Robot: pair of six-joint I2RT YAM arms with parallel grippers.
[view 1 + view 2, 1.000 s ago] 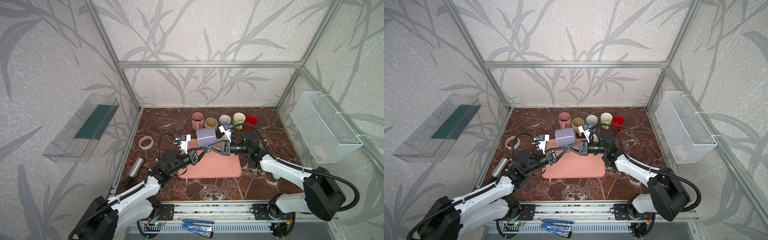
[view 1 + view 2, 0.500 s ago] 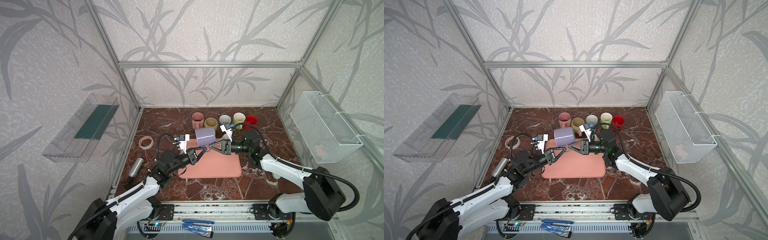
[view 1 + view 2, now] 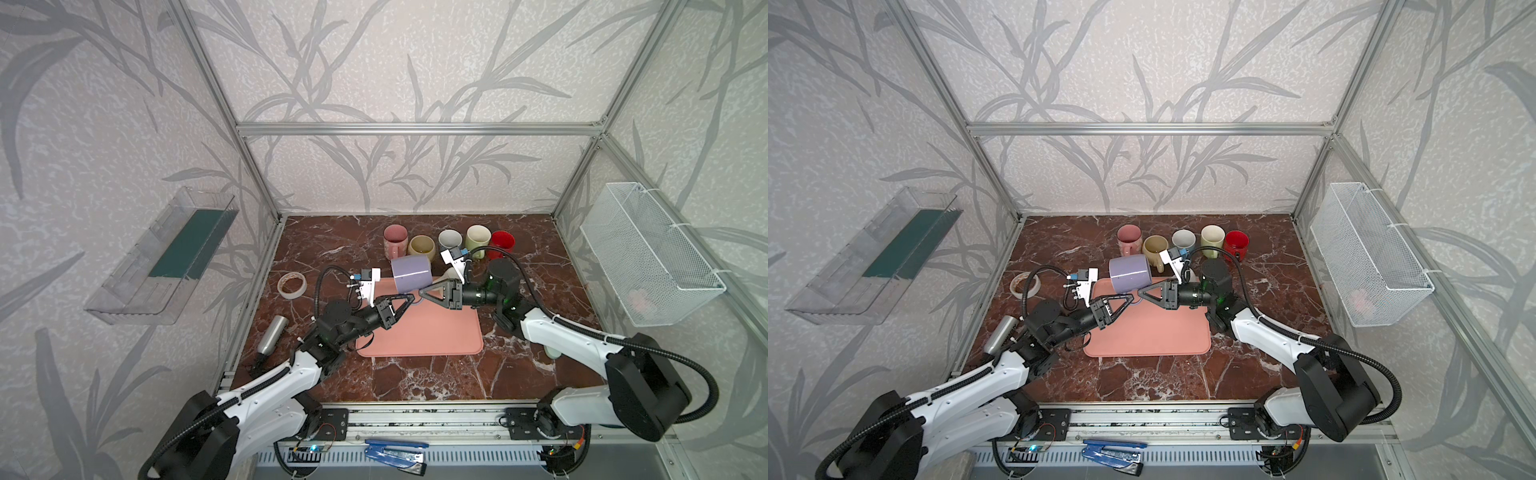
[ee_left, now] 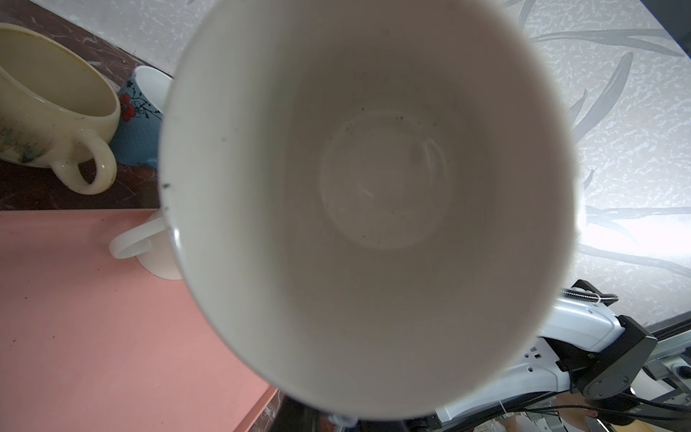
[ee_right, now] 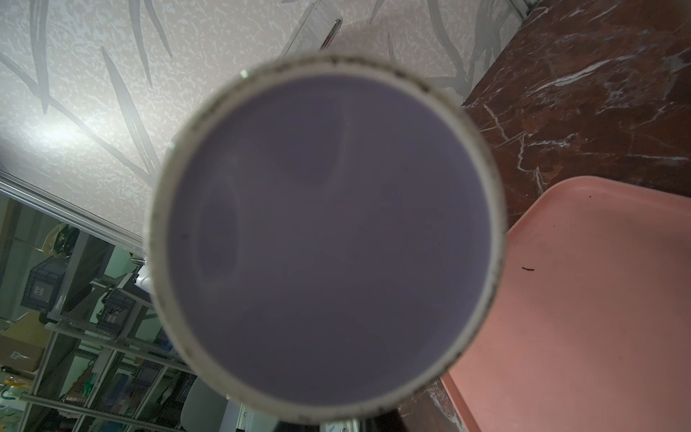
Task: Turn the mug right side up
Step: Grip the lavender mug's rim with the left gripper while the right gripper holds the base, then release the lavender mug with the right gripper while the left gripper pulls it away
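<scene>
The lilac mug (image 3: 410,274) (image 3: 1128,274) hangs on its side above the far edge of the pink mat (image 3: 424,332), clear of it. My left gripper (image 3: 410,299) (image 3: 1130,298) and my right gripper (image 3: 421,293) (image 3: 1140,293) meet tip to tip under the mug, both narrowed on its handle. The mug's white inside (image 4: 374,168) fills the left wrist view. Its lilac bottom (image 5: 329,232) fills the right wrist view. The mug hides the fingertips in both wrist views.
A row of upright mugs stands behind: pink (image 3: 395,237), beige (image 3: 421,246), light blue, cream (image 3: 478,237), red (image 3: 502,242). A white mug (image 4: 149,243) sits at the mat's far edge. On the left lie a tape roll (image 3: 292,284) and a metal cylinder (image 3: 272,334).
My right gripper's jaws have closed at the mug's handle. The mug and both arms have hardly moved.
</scene>
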